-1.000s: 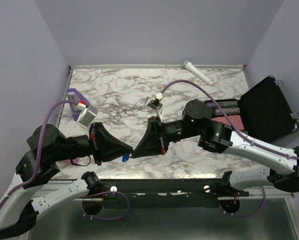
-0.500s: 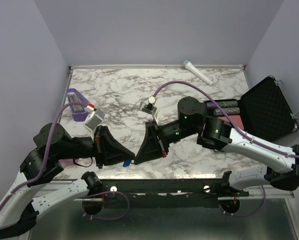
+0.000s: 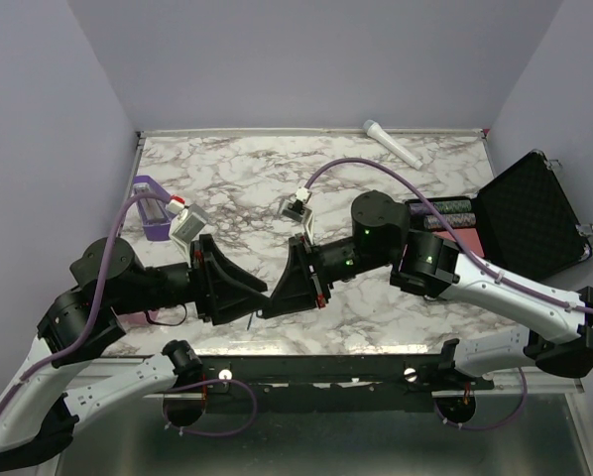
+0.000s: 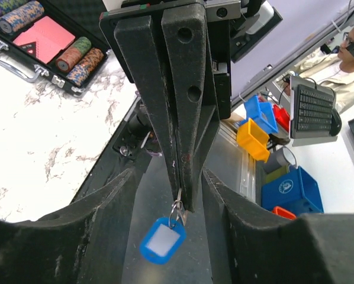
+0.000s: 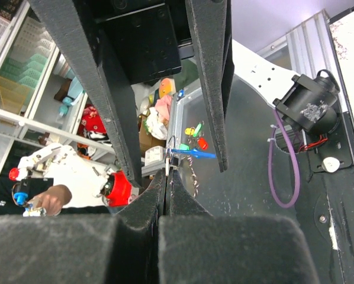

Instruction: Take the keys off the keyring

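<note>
Release: the left claw [image 4: 168,177] has just parted, leaving the blue oval plastic key tag on its thin metal ring [image 4: 161,239] dangling lower-centre from the clenched right claw [image 4: 182,200], the key's whereabouts unclear.

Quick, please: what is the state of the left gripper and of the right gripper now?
Left gripper: open, fingers apart, holding nothing.
Right gripper: closed, fingers pinching the keyring at its metal ring, with the blue tag hanging below.
</note>
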Robot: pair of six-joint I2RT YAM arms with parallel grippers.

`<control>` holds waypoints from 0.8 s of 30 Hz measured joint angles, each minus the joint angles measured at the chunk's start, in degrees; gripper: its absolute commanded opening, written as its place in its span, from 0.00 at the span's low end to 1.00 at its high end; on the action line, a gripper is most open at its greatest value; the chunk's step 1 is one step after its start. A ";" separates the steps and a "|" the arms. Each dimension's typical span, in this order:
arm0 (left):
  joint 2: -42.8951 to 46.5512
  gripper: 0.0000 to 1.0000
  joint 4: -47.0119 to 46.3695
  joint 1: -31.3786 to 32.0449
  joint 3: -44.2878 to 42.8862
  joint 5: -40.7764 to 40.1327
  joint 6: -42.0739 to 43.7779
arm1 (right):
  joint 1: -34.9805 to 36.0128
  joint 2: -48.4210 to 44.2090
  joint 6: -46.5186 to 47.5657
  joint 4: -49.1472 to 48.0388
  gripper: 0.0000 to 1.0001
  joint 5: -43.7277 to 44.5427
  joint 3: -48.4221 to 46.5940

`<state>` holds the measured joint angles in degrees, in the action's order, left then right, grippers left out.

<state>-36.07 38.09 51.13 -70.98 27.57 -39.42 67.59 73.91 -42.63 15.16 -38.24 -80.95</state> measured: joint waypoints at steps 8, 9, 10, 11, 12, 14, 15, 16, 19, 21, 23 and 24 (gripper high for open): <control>0.22 0.64 0.24 0.00 -0.59 -5.25 -1.81 | -0.04 -0.09 -0.17 -0.66 0.01 1.86 0.17; 0.59 0.66 0.22 0.00 -0.59 -6.21 -2.08 | -0.04 -0.11 -0.20 -0.72 0.01 2.16 0.24; 1.22 0.67 0.15 0.00 -0.48 -7.76 -2.80 | -0.04 -0.13 -0.22 -0.76 0.01 2.56 0.35; 2.40 0.69 -0.11 0.00 -0.02 -9.35 -3.54 | -0.04 -0.17 -0.28 -0.79 0.01 2.99 0.46; 3.61 0.70 -0.66 0.00 0.76 -10.78 -4.22 | -0.04 -0.26 -0.35 -0.79 0.01 3.43 0.59; 7.91 0.73 -1.84 0.00 3.21 -14.01 -5.86 | -0.04 -0.48 -0.46 -1.03 0.01 4.55 0.87; 9.22 0.76 -2.27 0.00 3.87 -14.80 -6.27 | -0.04 -0.63 -0.63 -1.40 0.01 4.98 1.09; 11.04 0.78 -3.30 0.00 5.03 -16.00 -7.04 | -0.04 -0.74 -0.83 -1.81 0.01 5.49 1.33; 15.15 0.86 -5.35 0.00 7.96 -18.80 -8.87 | -0.04 -0.98 -1.46 -3.02 0.01 7.04 1.77; 16.74 0.87 -6.78 0.00 9.75 -19.76 -9.97 | -0.04 -1.01 -2.05 -4.39 0.01 7.82 1.99; 17.77 0.88 -8.09 0.00 11.45 -20.37 -10.75 | -0.04 -1.01 -2.62 -5.73 0.01 8.20 2.25; 18.01 0.88 -8.66 0.00 12.17 -20.48 -11.19 | -0.04 -1.01 -2.86 -6.49 0.01 8.26 2.32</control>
<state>-18.06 29.43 51.13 -58.81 7.09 -50.61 67.55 72.90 -45.50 8.67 -29.98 -78.63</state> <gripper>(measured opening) 0.870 0.009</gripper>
